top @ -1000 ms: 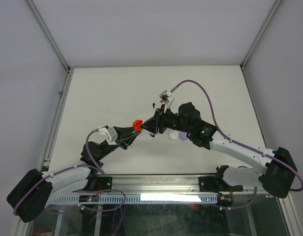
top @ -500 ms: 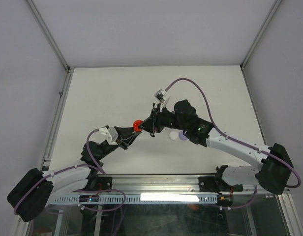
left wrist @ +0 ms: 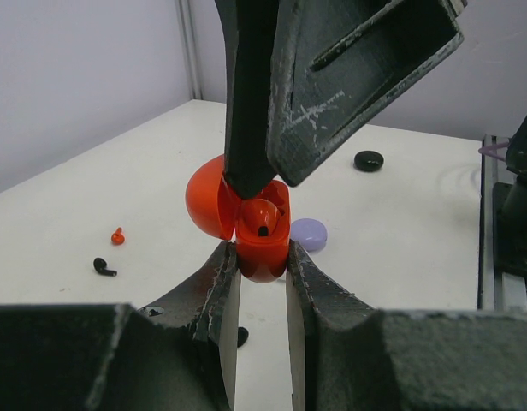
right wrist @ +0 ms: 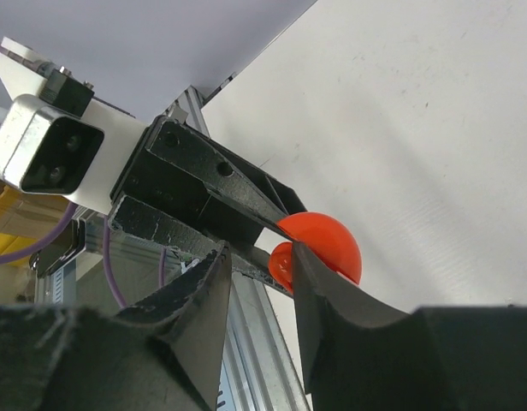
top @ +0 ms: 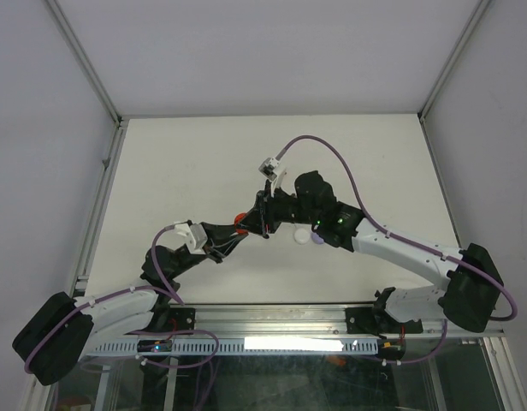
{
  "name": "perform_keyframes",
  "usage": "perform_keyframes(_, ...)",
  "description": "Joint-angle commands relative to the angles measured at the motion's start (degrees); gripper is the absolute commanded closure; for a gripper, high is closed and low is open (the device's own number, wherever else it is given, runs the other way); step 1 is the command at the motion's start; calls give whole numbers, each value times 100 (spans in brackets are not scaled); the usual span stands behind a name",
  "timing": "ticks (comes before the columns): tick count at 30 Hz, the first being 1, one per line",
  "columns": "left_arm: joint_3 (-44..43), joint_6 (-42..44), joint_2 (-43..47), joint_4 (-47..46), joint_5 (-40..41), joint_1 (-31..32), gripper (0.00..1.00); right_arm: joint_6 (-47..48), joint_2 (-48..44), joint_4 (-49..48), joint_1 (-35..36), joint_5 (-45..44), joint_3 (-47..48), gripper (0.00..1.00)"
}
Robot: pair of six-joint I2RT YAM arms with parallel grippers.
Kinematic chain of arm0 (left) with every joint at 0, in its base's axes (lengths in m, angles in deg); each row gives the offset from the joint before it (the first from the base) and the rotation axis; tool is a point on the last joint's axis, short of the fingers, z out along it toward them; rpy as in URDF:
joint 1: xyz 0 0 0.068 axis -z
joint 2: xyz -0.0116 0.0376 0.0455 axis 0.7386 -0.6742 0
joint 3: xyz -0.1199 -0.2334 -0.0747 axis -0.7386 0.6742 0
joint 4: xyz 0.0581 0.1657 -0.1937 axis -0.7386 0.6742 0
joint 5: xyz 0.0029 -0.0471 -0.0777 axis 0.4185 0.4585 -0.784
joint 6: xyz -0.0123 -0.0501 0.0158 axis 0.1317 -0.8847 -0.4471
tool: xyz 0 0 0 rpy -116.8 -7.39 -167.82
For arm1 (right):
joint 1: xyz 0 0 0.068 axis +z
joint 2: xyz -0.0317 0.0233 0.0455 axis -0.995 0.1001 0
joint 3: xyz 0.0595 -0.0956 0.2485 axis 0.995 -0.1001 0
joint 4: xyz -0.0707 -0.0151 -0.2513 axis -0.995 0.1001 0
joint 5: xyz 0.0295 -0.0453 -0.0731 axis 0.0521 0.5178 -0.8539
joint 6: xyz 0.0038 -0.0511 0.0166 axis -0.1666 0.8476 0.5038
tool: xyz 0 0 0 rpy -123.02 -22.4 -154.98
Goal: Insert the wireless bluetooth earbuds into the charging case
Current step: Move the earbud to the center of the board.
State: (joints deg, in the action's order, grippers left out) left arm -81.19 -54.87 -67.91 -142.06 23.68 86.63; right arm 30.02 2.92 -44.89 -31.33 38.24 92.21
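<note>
Charging case [left wrist: 263, 238], red, egg-shaped: clamped by its lower half between the two fingers of the left gripper [left wrist: 261, 257] and held clear of the table [left wrist: 400, 257]. Lid [left wrist: 208, 208]: hinged open, tipped back to the left of the fingers; a small dark spot shows in the open well. Right gripper [left wrist: 246, 181]: reaches in nearly level from the right, its tips at the case's open mouth and touching the rim beside the lid; in its own wrist view the fingers stand narrowly apart with red between them, and I cannot tell whether they grip anything. Red earbud [left wrist: 117, 235]: loose on the table, well left of the left gripper. Black earbud [left wrist: 104, 268]: loose on the table just beside the red one, nearer the camera. Lilac case [left wrist: 308, 231]: round, shut, on the table just right of and beyond the left gripper's fingers. Black disc [left wrist: 369, 159]: on the table, farther beyond, to the right.
</note>
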Motion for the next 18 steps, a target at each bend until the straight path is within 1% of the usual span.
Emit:
perform_keyframes(1,-3,68,7,-348,-316,33,100,240,42,76,42,241,331,63)
perform_keyframes(7,-7,57,-4,-323,-256,34,100,411,-76,180,46,189,347,63)
perform_keyframes(11,-62,-18,-2,-104,175,27,100,668,-338,285,36,-58,418,62)
perform_keyframes(15,-214,-164,-19,380,897,35,100,1240,-462,1083,4,-992,746,57)
perform_keyframes(18,-234,-240,-20,503,1358,30,100,1620,-406,1468,-136,-1862,866,55)
